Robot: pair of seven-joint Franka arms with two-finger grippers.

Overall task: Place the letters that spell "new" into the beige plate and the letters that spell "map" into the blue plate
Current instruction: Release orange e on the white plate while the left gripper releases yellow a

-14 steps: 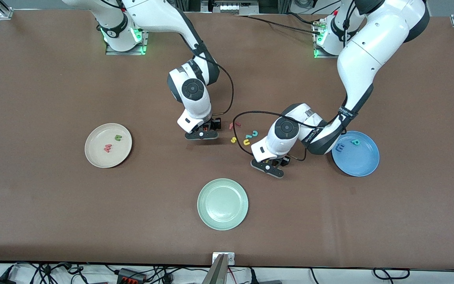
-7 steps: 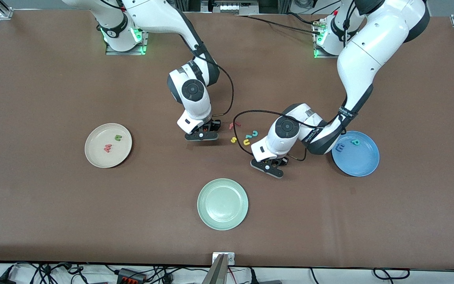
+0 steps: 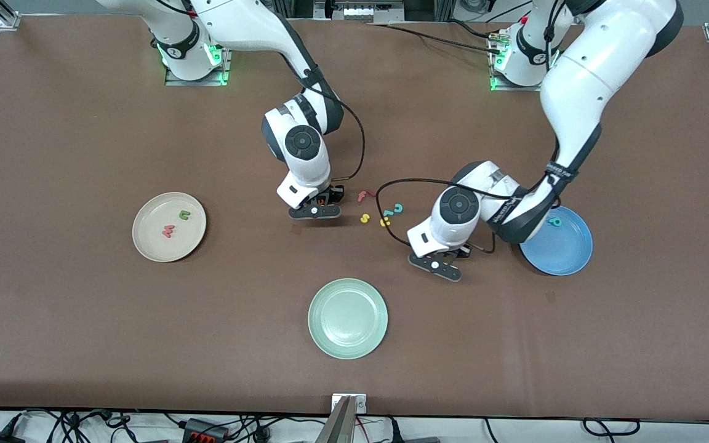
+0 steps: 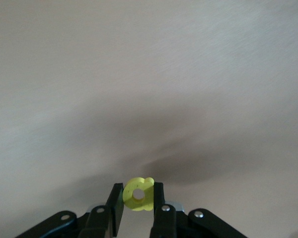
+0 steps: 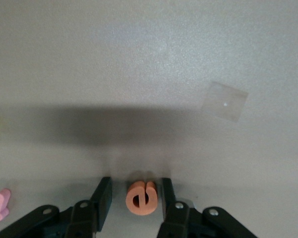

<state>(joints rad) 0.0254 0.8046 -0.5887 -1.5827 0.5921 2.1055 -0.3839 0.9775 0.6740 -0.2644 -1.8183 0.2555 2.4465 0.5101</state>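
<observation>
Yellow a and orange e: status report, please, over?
Left tool shut on yellow a, beside blue plate. Right tool open astride orange e on table. No obstruction seen.

The beige plate (image 3: 168, 226) sat toward the right arm's end of the table (image 3: 84, 338) with the n (image 3: 184, 215) and w (image 3: 168, 231) in it. The blue plate (image 3: 560, 249) lay toward the left arm's end, holding the p (image 3: 554, 221), and a third plate (image 3: 348, 318) lay between them, nearer the front camera

yellow a (image 4: 138, 194): matt foam | orange e (image 5: 142, 197): matt foam | table (image 3: 84, 320): matt brown
</observation>
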